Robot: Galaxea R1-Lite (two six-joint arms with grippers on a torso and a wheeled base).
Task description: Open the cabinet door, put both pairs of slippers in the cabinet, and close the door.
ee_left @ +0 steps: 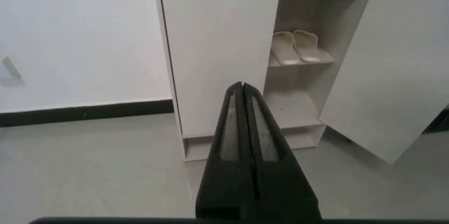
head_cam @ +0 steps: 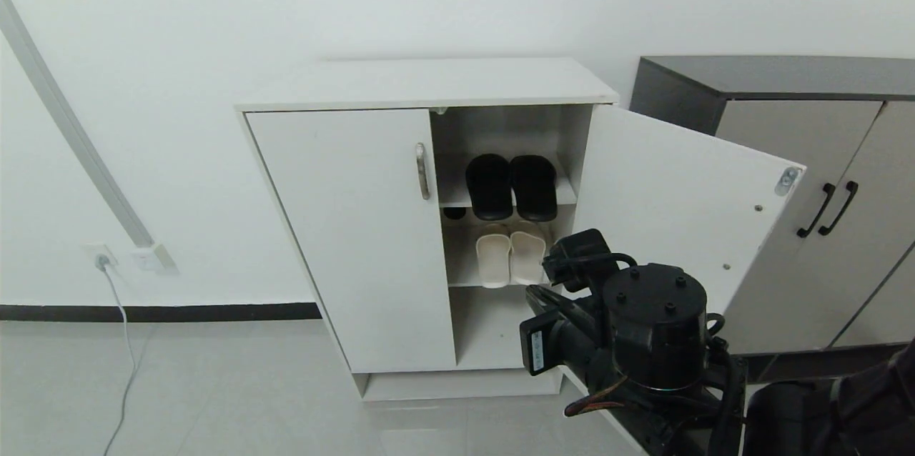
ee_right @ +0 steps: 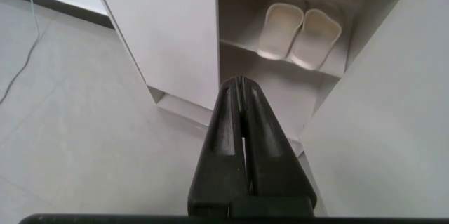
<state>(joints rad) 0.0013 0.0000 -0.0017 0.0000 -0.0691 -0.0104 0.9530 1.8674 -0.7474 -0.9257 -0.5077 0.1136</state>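
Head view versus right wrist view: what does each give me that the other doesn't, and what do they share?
Head view alone: the closed left door's handle, the cabinet top and the grey cabinet alongside. Right wrist view alone: the right tool up close, fingers pressed together. Both: the cream slippers side by side on the middle shelf, and the open right door.
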